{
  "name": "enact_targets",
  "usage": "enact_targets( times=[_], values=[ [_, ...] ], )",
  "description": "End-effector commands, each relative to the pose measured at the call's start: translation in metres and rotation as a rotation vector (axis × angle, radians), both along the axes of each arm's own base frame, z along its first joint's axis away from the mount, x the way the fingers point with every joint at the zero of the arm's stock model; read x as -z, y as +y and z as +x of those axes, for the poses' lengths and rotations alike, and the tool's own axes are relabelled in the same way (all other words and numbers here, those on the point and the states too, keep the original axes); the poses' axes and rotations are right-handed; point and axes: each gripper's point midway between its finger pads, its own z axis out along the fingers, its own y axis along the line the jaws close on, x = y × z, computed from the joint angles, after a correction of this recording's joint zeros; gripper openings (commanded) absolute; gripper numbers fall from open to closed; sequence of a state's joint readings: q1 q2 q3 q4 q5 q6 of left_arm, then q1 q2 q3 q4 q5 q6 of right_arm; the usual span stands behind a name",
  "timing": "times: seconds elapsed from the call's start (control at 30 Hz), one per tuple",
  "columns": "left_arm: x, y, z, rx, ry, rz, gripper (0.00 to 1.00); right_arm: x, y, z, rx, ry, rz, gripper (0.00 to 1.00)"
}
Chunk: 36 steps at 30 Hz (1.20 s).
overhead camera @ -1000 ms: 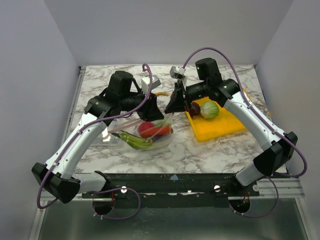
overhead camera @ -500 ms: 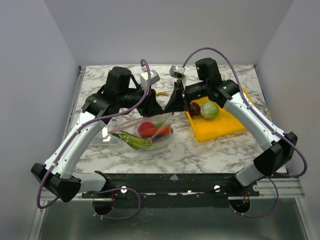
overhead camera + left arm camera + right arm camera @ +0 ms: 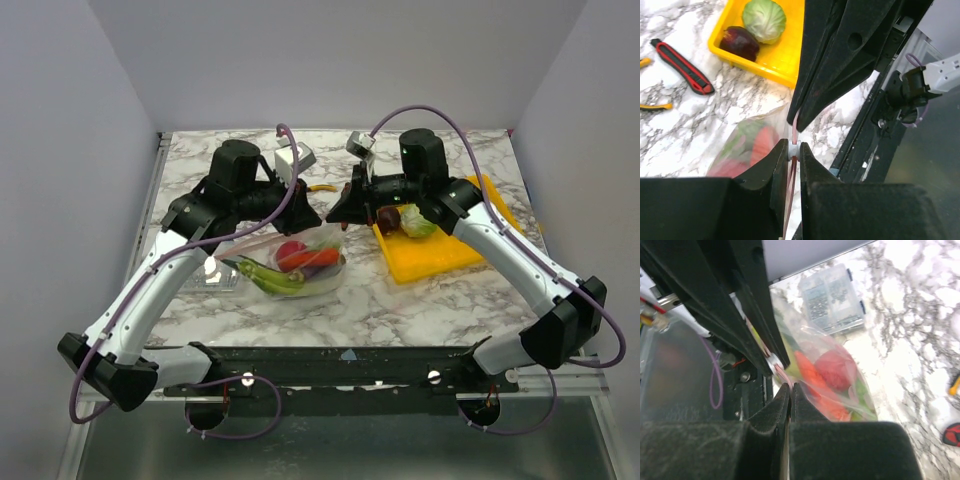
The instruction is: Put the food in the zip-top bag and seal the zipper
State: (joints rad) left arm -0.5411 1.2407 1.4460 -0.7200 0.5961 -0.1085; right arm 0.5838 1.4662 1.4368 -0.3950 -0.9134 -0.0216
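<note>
Pinching the zipper [image 3: 794, 131] side by side, the left gripper [image 3: 794, 150] and right gripper [image 3: 790, 386] hold the bag [image 3: 300, 265] beneath them, left of the tray [image 3: 440, 255]; both have stayed at about the same height since earlier.

We see yellow tool handles [image 3: 654, 106] cut by the edge, toy vegetables [image 3: 760, 146] in the clear film bag [image 3: 724, 156] blurred.

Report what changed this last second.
The right forearm shifted a little over the yellow plastic tray, partly hiding the green cabbage; the left arm shifted slightly. The left end effector and right end effector stay shut on the thin pink zipper strip of the clear plastic bag.
</note>
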Motion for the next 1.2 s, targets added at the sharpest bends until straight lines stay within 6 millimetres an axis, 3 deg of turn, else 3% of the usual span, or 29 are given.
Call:
enact_targets(
  times=[0.0, 0.23, 0.8, 1.17],
  values=[
    [-0.013, 0.020, -0.002, -0.097, -0.062, -0.011, 0.00, -0.010, -0.011, 0.046, 0.290, -0.067, 0.021, 0.00],
    [-0.011, 0.044, -0.011, -0.175, -0.075, 0.006, 0.00, -0.010, -0.016, 0.062, 0.386, -0.086, 0.019, 0.00],
    [0.006, 0.098, -0.060, -0.312, -0.074, 0.080, 0.00, 0.004, -0.031, 0.089, 0.497, -0.074, -0.007, 0.00],
    [0.008, 0.126, -0.076, -0.400, -0.095, 0.117, 0.00, 0.014, -0.040, 0.105, 0.550, -0.051, -0.026, 0.00]
  ],
)
